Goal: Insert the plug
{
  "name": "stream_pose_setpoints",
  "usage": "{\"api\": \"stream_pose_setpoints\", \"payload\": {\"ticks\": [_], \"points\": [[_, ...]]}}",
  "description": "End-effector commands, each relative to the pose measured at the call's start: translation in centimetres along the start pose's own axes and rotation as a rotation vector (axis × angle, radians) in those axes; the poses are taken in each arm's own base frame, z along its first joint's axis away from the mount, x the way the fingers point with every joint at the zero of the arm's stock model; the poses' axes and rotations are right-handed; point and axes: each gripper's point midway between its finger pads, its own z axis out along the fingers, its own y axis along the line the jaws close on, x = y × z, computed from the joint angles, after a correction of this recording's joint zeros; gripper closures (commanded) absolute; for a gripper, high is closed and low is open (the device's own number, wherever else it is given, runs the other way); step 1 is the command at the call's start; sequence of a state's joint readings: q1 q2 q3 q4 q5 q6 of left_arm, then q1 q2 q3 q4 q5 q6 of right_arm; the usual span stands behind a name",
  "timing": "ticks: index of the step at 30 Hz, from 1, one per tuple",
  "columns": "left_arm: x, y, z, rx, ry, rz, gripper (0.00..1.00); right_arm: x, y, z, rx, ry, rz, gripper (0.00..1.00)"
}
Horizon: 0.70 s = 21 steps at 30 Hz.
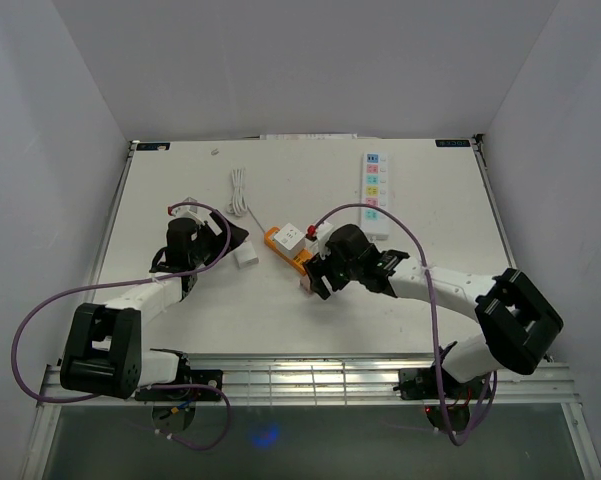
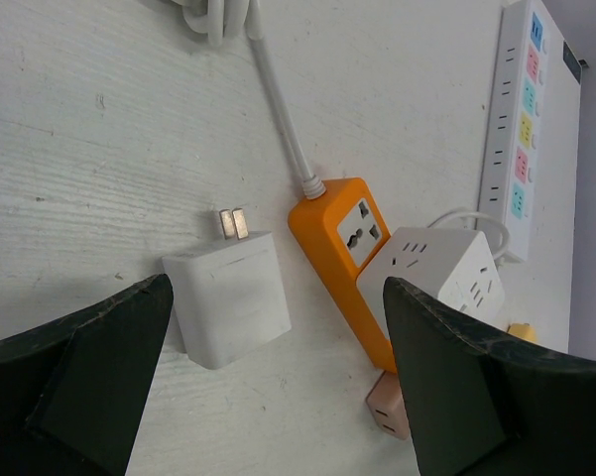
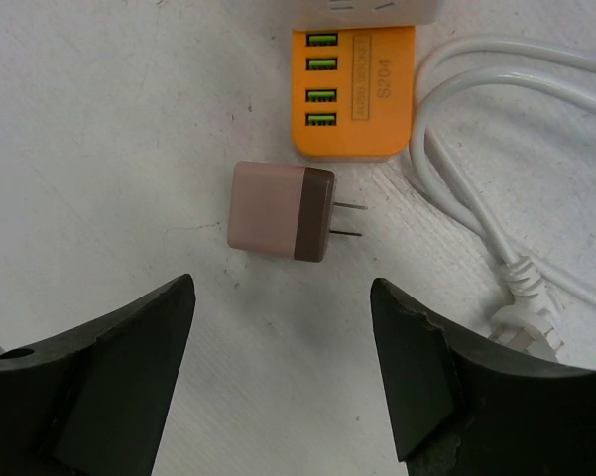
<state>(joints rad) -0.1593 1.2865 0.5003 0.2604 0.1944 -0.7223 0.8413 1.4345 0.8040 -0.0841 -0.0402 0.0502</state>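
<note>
A pink plug (image 3: 278,210) with a brown end lies flat on the table, its two prongs pointing right. It sits just below the USB end of the orange power strip (image 3: 354,99). My right gripper (image 3: 283,288) hovers over it, open, the plug just ahead of the fingertips and apart from them. A white plug (image 2: 228,297) lies flat left of the orange power strip (image 2: 342,258), prongs up in the left wrist view. My left gripper (image 2: 278,297) is open above it, touching nothing. A white cube socket (image 2: 441,273) rests on the orange strip.
A long white power strip (image 1: 373,190) with coloured sockets lies at the back right. A coiled white cable (image 1: 240,190) lies at the back, its cord running to the orange strip. Another white cord (image 3: 496,228) with a plug runs right of the pink plug.
</note>
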Motion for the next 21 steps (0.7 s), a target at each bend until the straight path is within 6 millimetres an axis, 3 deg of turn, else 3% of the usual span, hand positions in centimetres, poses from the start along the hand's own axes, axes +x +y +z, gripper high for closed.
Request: {"api": "stream_pose_setpoints", "payload": {"ticks": [1, 8, 21], "points": [[-1.3, -1.0, -0.2, 0.019, -0.027, 0.014, 0.02, -1.5, 0.5, 1.0, 0.006, -0.039, 0.0, 0.23], [-1.5, -1.0, -0.3, 0.017, -0.037, 0.022, 0.02, -0.6, 0.8, 2.7, 0.008, -0.001, 0.0, 0.26], [-1.5, -1.0, -0.3, 0.012, -0.039, 0.025, 0.02, -1.9, 1.3, 4.5, -0.008, -0.012, -0.031, 0.36]]}}
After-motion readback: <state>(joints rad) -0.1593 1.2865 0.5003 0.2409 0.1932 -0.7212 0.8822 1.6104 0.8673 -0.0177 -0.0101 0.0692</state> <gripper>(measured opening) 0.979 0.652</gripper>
